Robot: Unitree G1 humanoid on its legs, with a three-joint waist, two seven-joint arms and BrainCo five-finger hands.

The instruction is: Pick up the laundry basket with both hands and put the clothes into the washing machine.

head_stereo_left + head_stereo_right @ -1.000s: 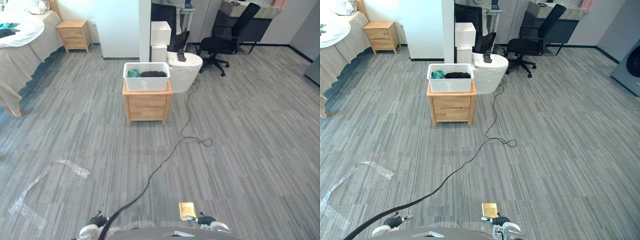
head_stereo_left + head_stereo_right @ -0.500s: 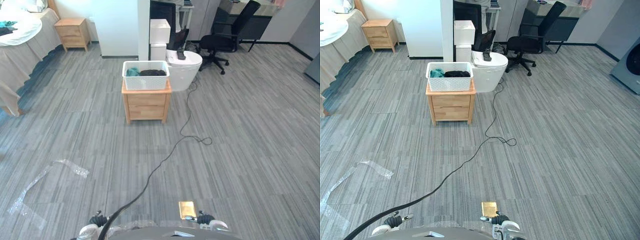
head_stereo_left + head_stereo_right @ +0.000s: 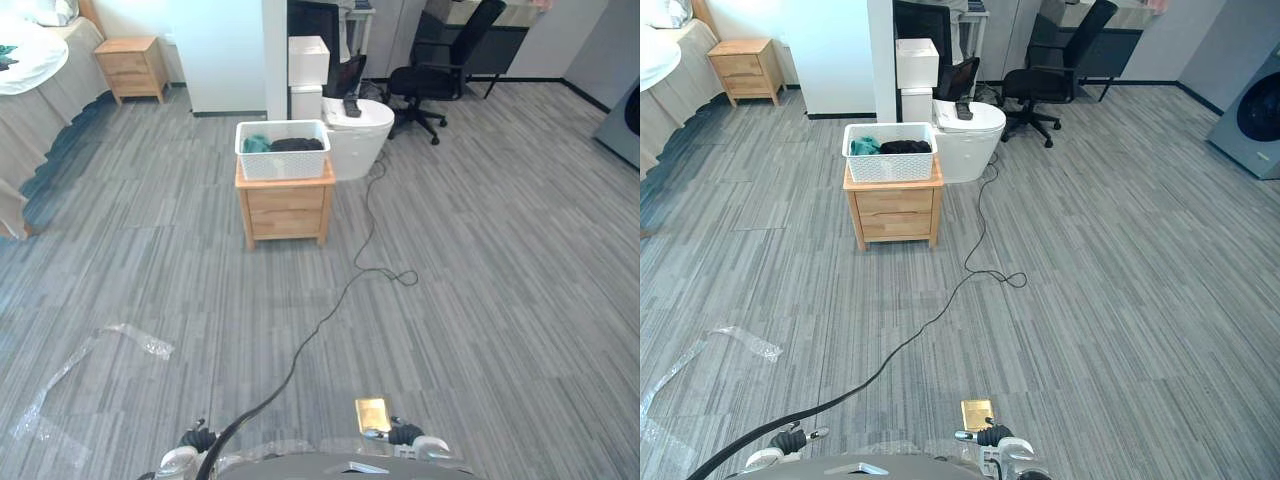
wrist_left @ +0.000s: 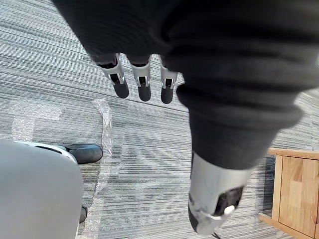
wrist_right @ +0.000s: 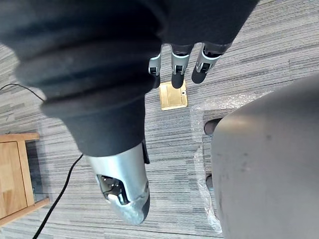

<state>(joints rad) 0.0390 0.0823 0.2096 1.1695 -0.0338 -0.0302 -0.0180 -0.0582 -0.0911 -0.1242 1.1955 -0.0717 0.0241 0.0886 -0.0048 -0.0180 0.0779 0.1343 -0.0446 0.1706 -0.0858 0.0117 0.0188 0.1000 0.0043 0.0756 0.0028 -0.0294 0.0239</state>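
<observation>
The left hand (image 4: 141, 82) hangs loose at the robot's side, fingers straight, thumb apart, nothing in it. Under it is the grey plank floor (image 3: 480, 280), with a crinkled strip of clear tape (image 4: 103, 129) stuck to it. The right hand (image 5: 178, 67) hangs the same way, released and empty, and past its fingers a brass floor plate (image 5: 173, 95) is set into the planks.

Well apart from both hands, across the open floor, the white laundry basket (image 3: 283, 162) stands on a small wooden surface (image 3: 286, 210) with two drawers. Inside the basket lie the clothes: a teal piece (image 3: 255, 144) towards the robot's left and a dark piece (image 3: 297, 145) beside it. Just beside the surface, on the robot's right, sits a rounded white object (image 3: 355, 135) with a small dark thing on top. Behind that is a black office chair (image 3: 440, 70).

The washing machine (image 3: 1250, 125), grey with a round door, stands at the far right of the room, well apart from the basket. On the far left are a bed (image 3: 30, 80) with a pale skirt and, near it, a second wooden nightstand (image 3: 130, 68)
</observation>
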